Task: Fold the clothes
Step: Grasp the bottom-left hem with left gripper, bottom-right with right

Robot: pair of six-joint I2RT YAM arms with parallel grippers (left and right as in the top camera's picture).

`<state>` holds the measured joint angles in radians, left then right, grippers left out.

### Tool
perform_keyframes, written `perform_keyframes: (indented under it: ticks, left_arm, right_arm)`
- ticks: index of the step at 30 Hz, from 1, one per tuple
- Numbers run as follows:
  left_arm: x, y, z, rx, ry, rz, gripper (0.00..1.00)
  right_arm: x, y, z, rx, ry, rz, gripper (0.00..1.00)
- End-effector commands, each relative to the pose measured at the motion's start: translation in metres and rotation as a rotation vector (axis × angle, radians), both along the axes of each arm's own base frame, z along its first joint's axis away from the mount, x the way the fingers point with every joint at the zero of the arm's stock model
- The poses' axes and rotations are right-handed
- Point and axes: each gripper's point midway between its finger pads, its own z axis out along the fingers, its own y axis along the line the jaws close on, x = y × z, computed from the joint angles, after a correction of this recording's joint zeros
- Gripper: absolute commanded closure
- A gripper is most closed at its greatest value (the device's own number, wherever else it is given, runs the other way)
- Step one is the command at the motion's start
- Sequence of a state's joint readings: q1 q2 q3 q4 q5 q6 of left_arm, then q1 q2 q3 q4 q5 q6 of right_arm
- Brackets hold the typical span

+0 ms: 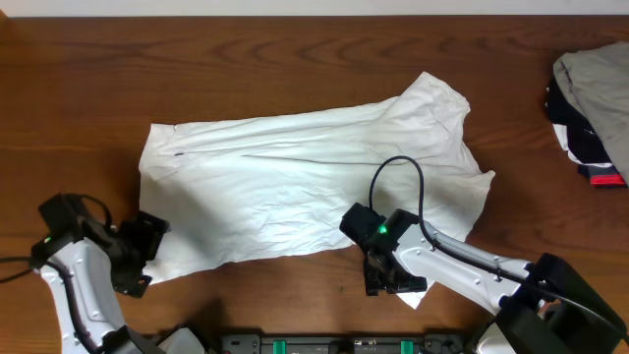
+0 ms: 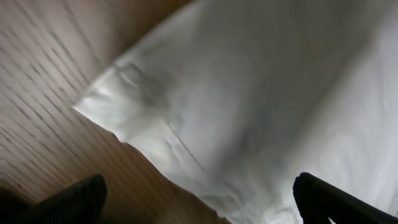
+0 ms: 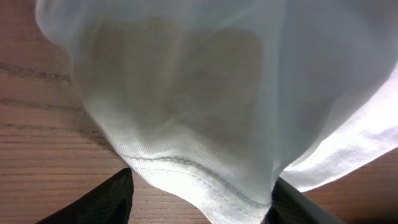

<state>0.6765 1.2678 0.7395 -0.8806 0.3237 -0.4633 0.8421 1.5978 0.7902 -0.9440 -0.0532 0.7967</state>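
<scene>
Overhead: white T-shirt (image 1: 295, 187) lies flat on tabletop (image 1: 295, 59), long axis L-R. Left hand (image 1: 145, 254), fingers apart, sits at near-left corner. Right hand (image 1: 390, 277) straddles near hem; not clamped.

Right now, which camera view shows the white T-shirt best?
The overhead view: the white T-shirt lies spread on the table, nearly all its outline visible. The left wrist view shows only one blurred corner; the right wrist view shows only a stitched hem between the right fingers.
</scene>
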Motion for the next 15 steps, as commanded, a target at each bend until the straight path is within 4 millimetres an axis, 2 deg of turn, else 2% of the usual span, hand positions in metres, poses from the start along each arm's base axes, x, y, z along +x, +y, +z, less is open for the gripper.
perform_keyframes:
  ticks: [1, 11, 15]
  left_arm:
    - [-0.004, 0.009, -0.006, 0.011, -0.005, 0.018, 0.02]
    - [0.016, 0.039, -0.003, 0.119, -0.093, 0.049, 0.02]
    - [0.011, 0.048, -0.01, 0.156, -0.045, 0.057, 0.02]
  right_arm:
    - [0.0, -0.001, -0.001, -0.013, -0.008, 0.001, 0.36]
    - [0.0, -0.001, -0.001, -0.012, -0.007, 0.0, 0.35]
    - [0.0, -0.001, -0.001, -0.012, -0.008, 0.0, 0.35]
